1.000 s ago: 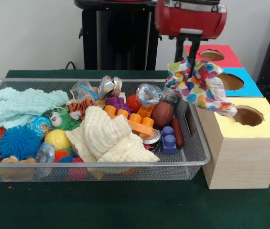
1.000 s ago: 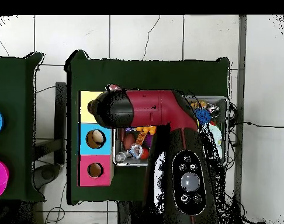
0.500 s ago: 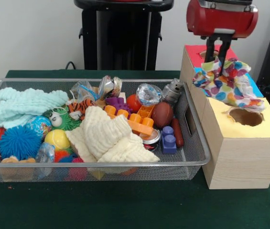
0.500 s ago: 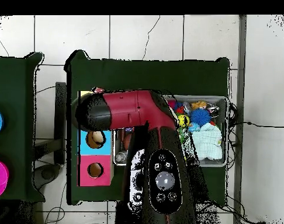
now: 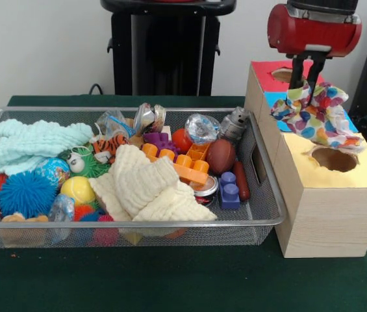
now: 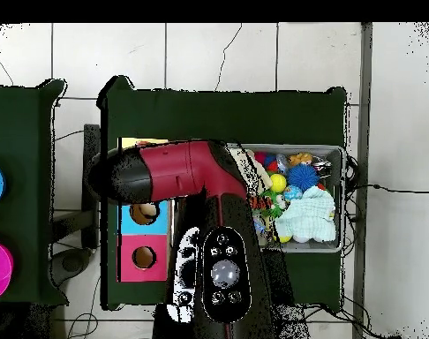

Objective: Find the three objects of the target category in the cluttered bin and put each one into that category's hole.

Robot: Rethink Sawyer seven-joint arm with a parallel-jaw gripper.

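Since the frame before, the arm has shifted a little further toward the right of the front view, carrying its printed bundle with it, and the bin's contents have not stirred.

From left to right in the front view: the bin (image 5: 264,224) of silver wire mesh sits on the green table (image 5: 138,279). At its left end lies a mint-green cloth (image 5: 30,144), with a blue spiky ball (image 5: 26,193) in front of it near the rim. A yellow ball (image 5: 77,189) rests just right of that. A cream muslin cloth (image 5: 145,187) is heaped in the middle, with orange building blocks (image 5: 182,164) touching its right side and a brown toy football (image 5: 220,155) beyond them. Right of the bin stands the wooden box (image 5: 329,224), with 3 coloured faces. The hole (image 5: 334,158) in the yellow face is nearest the camera.

The gripper (image 5: 305,83) hangs above the box, its 2 dark fingers clenched on 1 printed fabric bundle (image 5: 316,116). The bundle dangles over the blue face, its lower edge reaching just behind the yellow hole's far rim.

From overhead, the red arm (image 6: 178,172) covers the box's yellow end and hides the bundle.
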